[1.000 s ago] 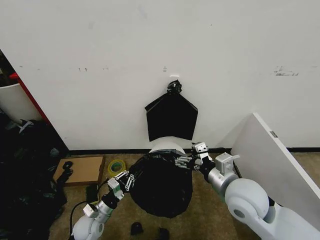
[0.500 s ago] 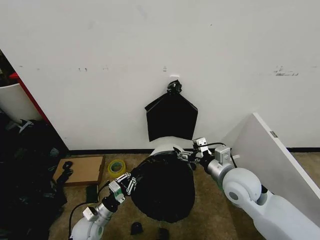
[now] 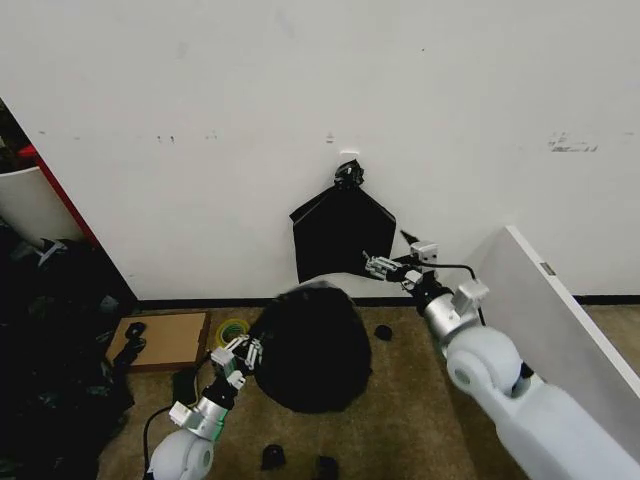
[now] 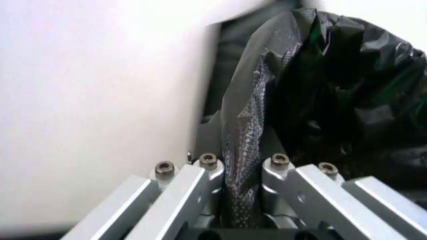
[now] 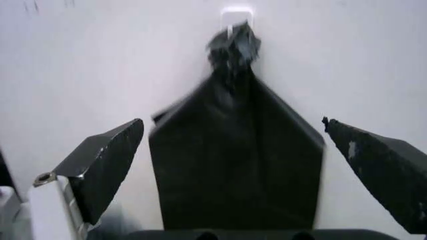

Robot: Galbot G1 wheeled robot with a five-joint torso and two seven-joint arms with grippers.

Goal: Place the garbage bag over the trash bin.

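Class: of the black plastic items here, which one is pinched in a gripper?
The crumpled garbage bag over the bin, pinched by the left gripper; the flat bundle hangs untouched.

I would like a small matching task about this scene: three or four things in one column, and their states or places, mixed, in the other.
Things:
1. left gripper
2. right gripper
3. garbage bag
4. black bundle

States or places:
a. hangs on the wall
b. open, holding nothing
c. shut on black plastic
d. draped over the trash bin

Pairs: 1-c, 2-b, 3-d, 4-a
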